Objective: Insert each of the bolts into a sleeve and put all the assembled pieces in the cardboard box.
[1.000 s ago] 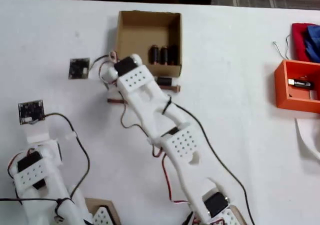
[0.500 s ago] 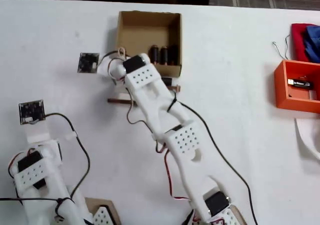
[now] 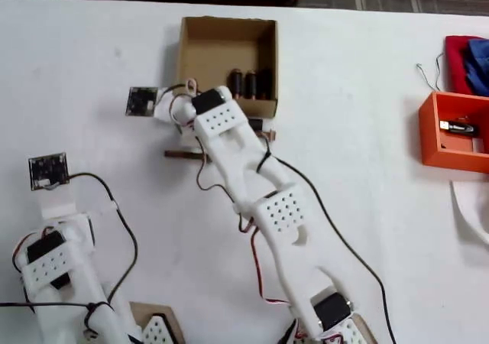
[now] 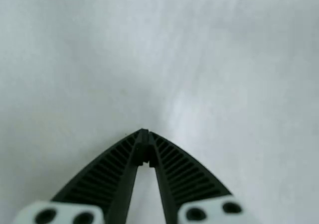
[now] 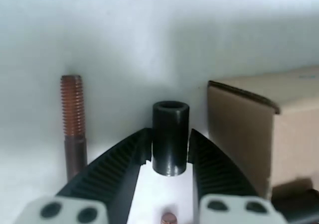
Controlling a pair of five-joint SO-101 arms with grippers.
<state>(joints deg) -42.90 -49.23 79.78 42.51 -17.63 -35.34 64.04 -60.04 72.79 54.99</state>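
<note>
In the right wrist view my right gripper (image 5: pixel 169 137) is shut on a black sleeve (image 5: pixel 170 149) that lies on the white table, its open end pointing away. A copper bolt (image 5: pixel 72 124) lies beside it on one side, and a corner of the cardboard box (image 5: pixel 264 129) is on the other. A second bolt's tip (image 5: pixel 168 217) shows in front of the sleeve. From above, the right arm (image 3: pixel 229 141) covers this spot just in front of the box (image 3: pixel 200 50), which holds assembled pieces (image 3: pixel 250 84). My left gripper (image 4: pixel 143 133) is shut, holding nothing, over bare table.
A bolt (image 3: pixel 182 154) sticks out from under the right arm, and a dark piece (image 3: pixel 255 123) with another bolt (image 3: pixel 266 135) lies by the box's near wall. An orange bin (image 3: pixel 451 157) stands at the right edge. The left arm (image 3: pixel 53 260) stays at the near left.
The right arm's wrist has shifted to the right along the front of the box. The left arm has not moved.
</note>
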